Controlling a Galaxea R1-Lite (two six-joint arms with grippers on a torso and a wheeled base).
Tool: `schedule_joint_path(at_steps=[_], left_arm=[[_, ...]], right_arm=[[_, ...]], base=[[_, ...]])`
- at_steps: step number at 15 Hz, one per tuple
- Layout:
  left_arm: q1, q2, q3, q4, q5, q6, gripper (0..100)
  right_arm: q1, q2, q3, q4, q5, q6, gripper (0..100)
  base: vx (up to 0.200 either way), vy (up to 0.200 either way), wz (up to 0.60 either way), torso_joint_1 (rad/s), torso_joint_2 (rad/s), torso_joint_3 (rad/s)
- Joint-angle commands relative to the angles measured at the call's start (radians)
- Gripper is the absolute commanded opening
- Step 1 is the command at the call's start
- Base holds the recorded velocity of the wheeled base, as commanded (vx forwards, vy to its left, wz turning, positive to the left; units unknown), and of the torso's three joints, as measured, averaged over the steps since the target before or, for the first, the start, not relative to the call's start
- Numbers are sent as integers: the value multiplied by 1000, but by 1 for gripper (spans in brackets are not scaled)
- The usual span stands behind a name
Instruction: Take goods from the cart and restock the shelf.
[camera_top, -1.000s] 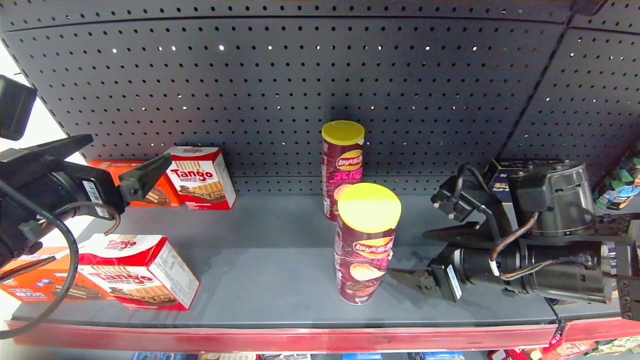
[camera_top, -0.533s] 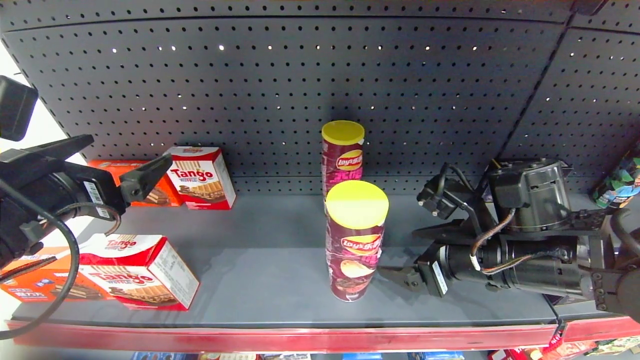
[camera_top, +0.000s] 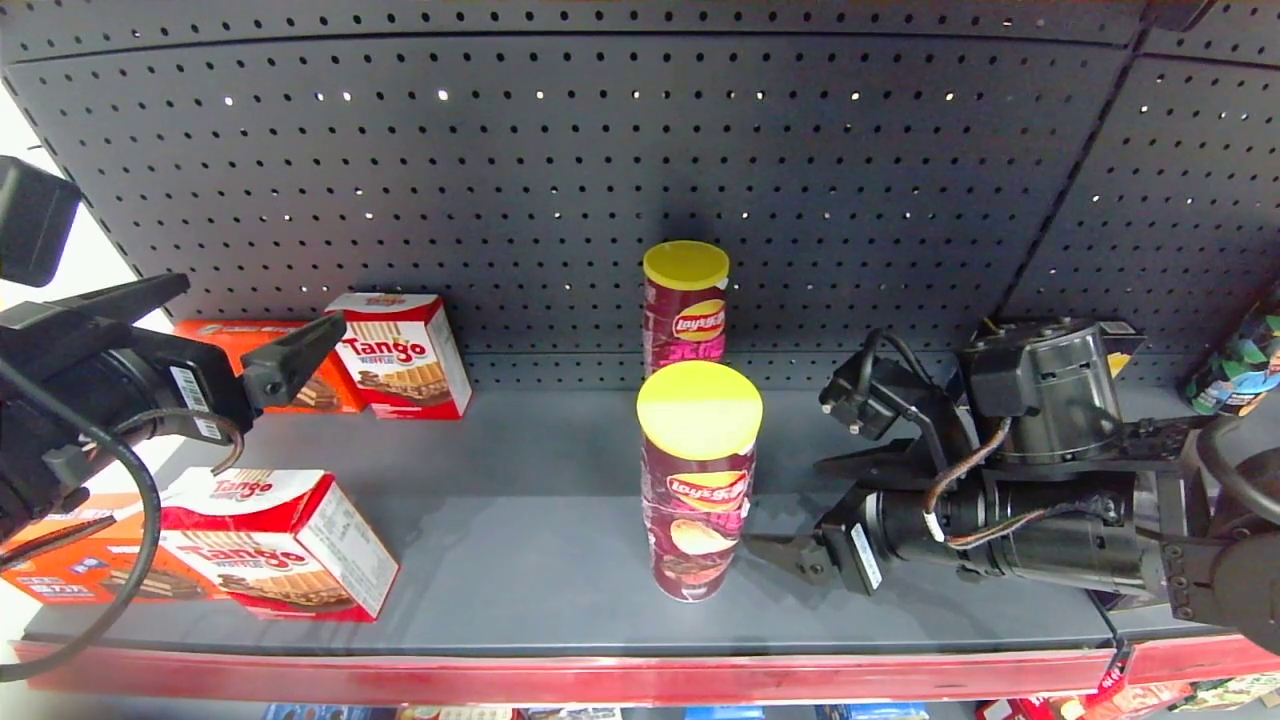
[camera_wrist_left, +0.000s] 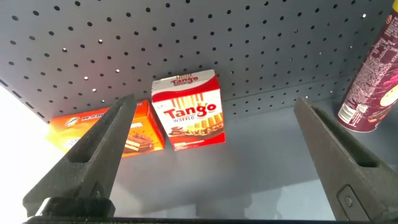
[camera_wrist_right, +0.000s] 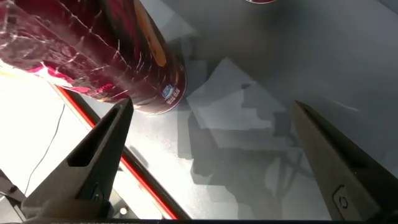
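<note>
Two maroon chip cans with yellow lids stand on the grey shelf. The front can is upright mid-shelf; the rear can stands behind it by the pegboard. My right gripper lies level just right of the front can, open, its nearer fingertip close to the can's base. In the right wrist view the front can sits beside one finger of the right gripper, outside the gap. My left gripper hangs open and empty at the left, facing a red-and-white wafer box.
Wafer boxes fill the left: a red-and-white box and an orange box at the back, another red-and-white box and an orange one at the front. The red shelf lip runs along the front. Packets sit far right.
The front chip can has shifted left along the shelf, staying upright. My right gripper has moved left with it, still open. The left arm has stayed put.
</note>
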Motion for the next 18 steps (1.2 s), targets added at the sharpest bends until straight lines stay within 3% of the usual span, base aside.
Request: schedule_joint_path(at_steps=[1,4,7,8,10,14,15,18], left_arm=[[0,0,1,0,1,0,100],[3,-10,8,0,1,-5,100],[-1,-110,11,6,-2,-3,100],[-3,-175,28,13,-1,-5,100],[-1,-279,87,15,-1,0,100],[0,-540,251,84,5,0,100],[-1,-682,310,191,4,0,100],[-6,-945,330,504,-2,-3,100]], right_arm=[[2,-5,3,0,0,1,100],[-67,-100,21,-39,-30,14,100],[-279,-350,61,-40,-41,24,100],[-386,-479,105,-35,-38,24,100],[-505,-687,236,-45,-43,24,100],[-526,-1018,481,-35,-112,14,100],[-531,-1115,553,-28,-126,14,100],[-531,-1264,668,43,-126,14,100]], base=[[0,0,0,0,0,0],[0,0,0,0,0,0],[0,0,0,0,0,0],[0,0,0,0,0,0],[0,0,0,0,0,0],[0,0,0,0,0,0],[0,0,0,0,0,0],[0,0,0,0,0,0]])
